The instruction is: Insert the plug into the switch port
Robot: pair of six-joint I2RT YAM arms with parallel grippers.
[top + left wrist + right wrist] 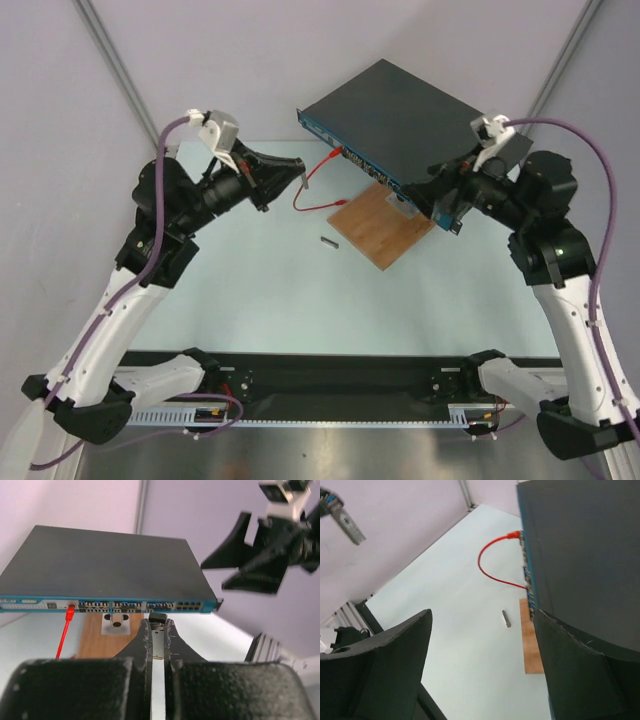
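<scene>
switch (pixel 397 113): dark grey, blue front | cable (pixel 63 632): red | board (pixel 375 228): brown wood

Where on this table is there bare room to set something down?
The wide table strip between the small metal piece and the arms' base rail is bare. Crowded before the switch: red cable, wooden board, left claw, right claw.

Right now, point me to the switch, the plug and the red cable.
switch (pixel 400 110), top external view, middle of its dark top panel.
plug (pixel 157 616), left wrist view, its black upper end.
red cable (pixel 63 634), left wrist view, straight run below its connector.
</scene>
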